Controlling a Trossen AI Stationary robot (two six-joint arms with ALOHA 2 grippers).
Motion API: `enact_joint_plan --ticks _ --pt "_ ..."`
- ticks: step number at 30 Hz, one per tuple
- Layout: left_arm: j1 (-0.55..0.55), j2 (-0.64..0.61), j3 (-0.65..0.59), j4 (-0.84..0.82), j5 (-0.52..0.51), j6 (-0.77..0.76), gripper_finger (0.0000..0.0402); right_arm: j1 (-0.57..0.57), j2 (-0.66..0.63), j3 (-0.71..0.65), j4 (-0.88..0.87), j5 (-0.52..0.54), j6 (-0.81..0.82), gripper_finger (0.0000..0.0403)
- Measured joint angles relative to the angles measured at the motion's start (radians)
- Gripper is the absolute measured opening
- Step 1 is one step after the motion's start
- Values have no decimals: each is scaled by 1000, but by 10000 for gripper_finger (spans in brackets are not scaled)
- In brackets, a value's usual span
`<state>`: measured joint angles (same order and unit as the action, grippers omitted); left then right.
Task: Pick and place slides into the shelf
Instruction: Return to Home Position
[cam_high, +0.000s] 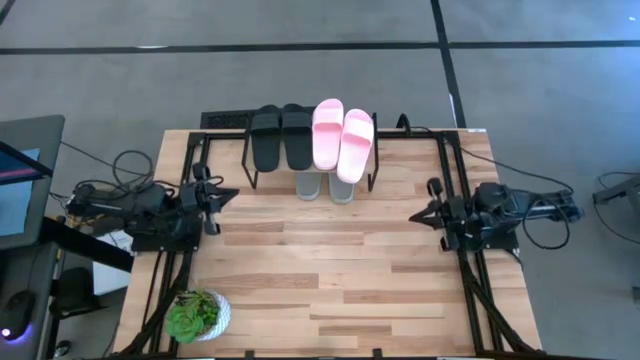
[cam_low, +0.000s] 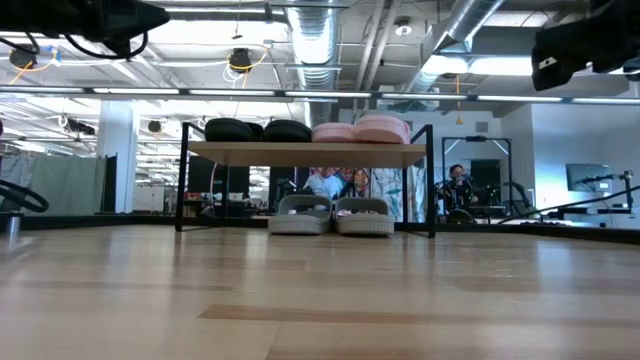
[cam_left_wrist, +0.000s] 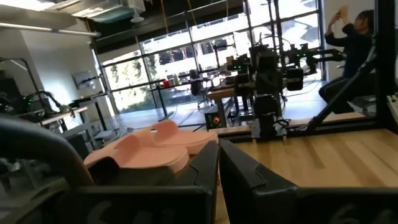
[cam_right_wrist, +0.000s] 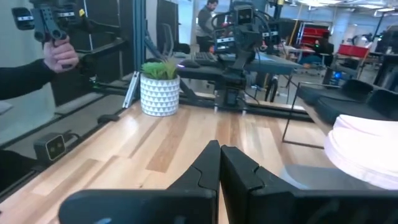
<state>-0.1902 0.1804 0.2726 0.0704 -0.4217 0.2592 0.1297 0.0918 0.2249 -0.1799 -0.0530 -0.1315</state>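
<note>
Well, every pair looks to be racked at the far edge of the bench (cam_high: 330, 270). The black slides (cam_high: 281, 137) and pink slides (cam_high: 342, 138) lie side by side on top of the shelf (cam_low: 300, 153), and the grey slides (cam_low: 332, 215) are tucked underneath it between the legs, roughly under the middle. So the placing looks finished, and the job in hand is parking the arms. The left pincer (cam_left_wrist: 218, 152) hangs at the left side of the bench, pointing inward with its fingers pressed together and nothing between them. The right pincer (cam_right_wrist: 219, 152) mirrors it on the right side, likewise closed and empty. Both are well apart from the shelf. To do this step well, I'd keep both pincers closed and draw each arm straight back along its own side. Neither arm should swing toward the far edge, where a stray elbow could nudge the pink pair off the plank. The left arm should also keep clear of the potted plant (cam_high: 197, 315) at the near corner. Slow, even and symmetric is how this wants finishing.
</note>
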Motion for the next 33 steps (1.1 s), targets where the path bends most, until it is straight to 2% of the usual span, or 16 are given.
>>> enact_joint_plan --ticks 6,11,21,26,33 --pt "96 0 0 9 125 -13 6 -138 -2 0 -2 -149 0 0" --pt "154 -1 -18 19 214 -24 6 -198 -2 -24 9 -194 -5 0" --pt "191 0 -148 135 208 -49 6 -204 -11 -133 134 -194 -8 0" --pt "192 -1 -199 218 208 -54 6 -204 -38 -137 124 -193 -8 0" --pt "192 0 -225 227 234 -72 6 -203 -90 -136 59 -194 14 0"
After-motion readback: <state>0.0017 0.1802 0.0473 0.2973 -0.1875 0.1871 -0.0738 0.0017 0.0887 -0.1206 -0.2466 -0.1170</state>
